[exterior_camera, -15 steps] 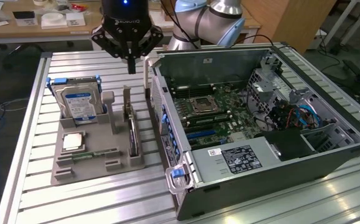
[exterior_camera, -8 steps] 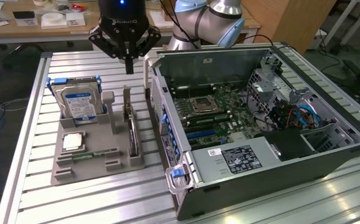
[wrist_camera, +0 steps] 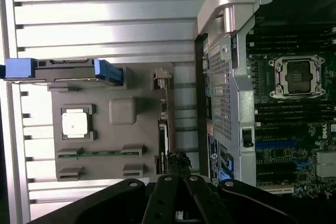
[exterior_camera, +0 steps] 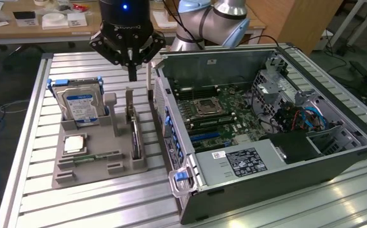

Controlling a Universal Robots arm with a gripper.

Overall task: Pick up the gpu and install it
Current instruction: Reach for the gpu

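Observation:
The gpu (exterior_camera: 132,129) stands on its long edge in a slot of the grey holder (exterior_camera: 125,167), its metal bracket end pointing up. My gripper (exterior_camera: 132,77) hangs straight above the gpu, fingers shut together, a small gap away from the card. In the wrist view the gpu (wrist_camera: 164,121) appears edge-on as a thin strip, and the black fingers (wrist_camera: 167,192) converge over its near end. The open computer case (exterior_camera: 247,161) lies on its side at the exterior view's right of the holder, with the motherboard (exterior_camera: 225,111) and a blue slot (exterior_camera: 206,137) exposed.
The holder also carries an upright silver hard drive (exterior_camera: 82,105), a processor chip (exterior_camera: 74,142) and a green memory stick (exterior_camera: 98,157). All of it rests on a slatted aluminium table (exterior_camera: 75,202). The case wall (exterior_camera: 164,109) stands close beside the gpu.

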